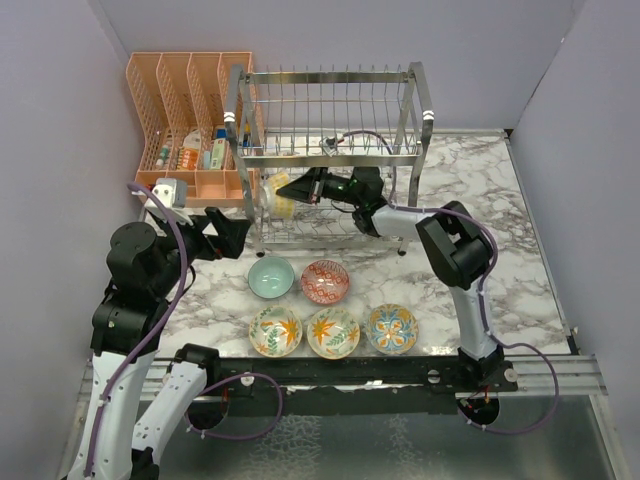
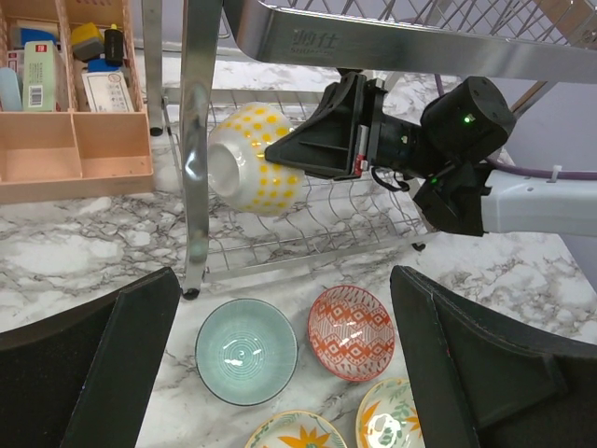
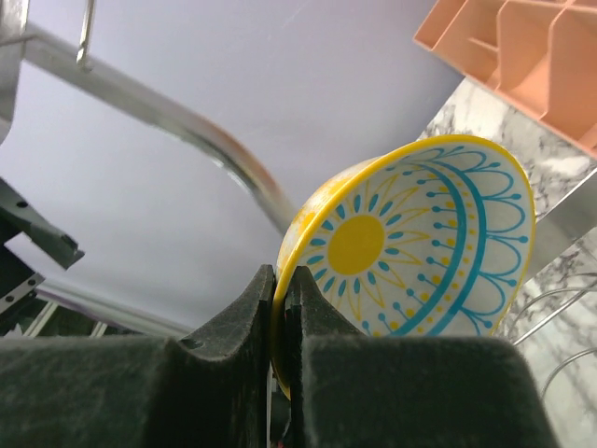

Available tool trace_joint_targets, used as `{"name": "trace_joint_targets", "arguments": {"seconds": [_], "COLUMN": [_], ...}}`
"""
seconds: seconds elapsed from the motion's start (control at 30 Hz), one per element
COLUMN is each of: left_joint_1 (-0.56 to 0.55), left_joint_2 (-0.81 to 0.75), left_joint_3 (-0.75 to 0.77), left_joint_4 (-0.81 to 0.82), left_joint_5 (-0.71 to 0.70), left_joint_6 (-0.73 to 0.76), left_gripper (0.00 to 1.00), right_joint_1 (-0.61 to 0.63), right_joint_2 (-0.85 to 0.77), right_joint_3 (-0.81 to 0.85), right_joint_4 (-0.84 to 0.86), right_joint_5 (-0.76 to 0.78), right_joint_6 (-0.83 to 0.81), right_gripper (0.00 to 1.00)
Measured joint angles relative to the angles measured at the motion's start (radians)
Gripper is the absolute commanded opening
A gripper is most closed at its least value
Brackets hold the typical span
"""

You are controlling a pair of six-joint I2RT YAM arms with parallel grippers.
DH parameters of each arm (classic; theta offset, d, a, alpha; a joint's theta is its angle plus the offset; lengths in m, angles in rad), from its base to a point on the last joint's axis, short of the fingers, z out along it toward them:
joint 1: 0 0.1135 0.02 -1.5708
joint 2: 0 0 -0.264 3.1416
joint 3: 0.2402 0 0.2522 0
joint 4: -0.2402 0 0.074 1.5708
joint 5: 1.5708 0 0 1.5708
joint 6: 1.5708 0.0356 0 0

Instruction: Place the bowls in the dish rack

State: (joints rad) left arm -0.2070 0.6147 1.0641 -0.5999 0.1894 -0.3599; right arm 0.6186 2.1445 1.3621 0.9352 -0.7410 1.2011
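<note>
My right gripper (image 1: 292, 189) is shut on the rim of a yellow sun-pattern bowl (image 3: 410, 238) and holds it on edge over the lower tier of the chrome dish rack (image 1: 330, 150), at its left end. The same bowl, with its yellow-dotted outside, shows in the left wrist view (image 2: 250, 166). My left gripper (image 1: 232, 233) is open and empty, hovering left of the rack above the teal bowl (image 2: 245, 350) and the red-patterned bowl (image 2: 352, 331). Three floral bowls (image 1: 333, 331) sit in a row nearer me.
A peach plastic organizer (image 1: 190, 120) with small items stands left of the rack by the wall. The rack's shiny post (image 2: 201, 140) is close in front of my left gripper. Walls enclose the marble table (image 1: 520, 260) at back and sides.
</note>
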Motion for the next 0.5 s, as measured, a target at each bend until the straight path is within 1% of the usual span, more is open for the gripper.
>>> {"name": "trace_joint_targets", "arguments": {"seconds": [0.27,0.5], "left_joint_1": [0.000,0.000], "left_joint_2": [-0.001,-0.005], "left_joint_3": [-0.001,-0.014], "left_joint_4": [0.000,0.005], "left_joint_5": [0.002,0.002], "left_joint_6": [0.005,0.015], "left_gripper": [0.99,0.99], "right_joint_1": [-0.006,-0.012], "right_joint_2": [0.117,0.209], "right_joint_3": [0.108,0.253], "right_joint_4": [0.027,0.028], "right_joint_5": [0.085,0.169], "right_joint_6": [0.010,0.008], "right_gripper": [0.01,0.01]}}
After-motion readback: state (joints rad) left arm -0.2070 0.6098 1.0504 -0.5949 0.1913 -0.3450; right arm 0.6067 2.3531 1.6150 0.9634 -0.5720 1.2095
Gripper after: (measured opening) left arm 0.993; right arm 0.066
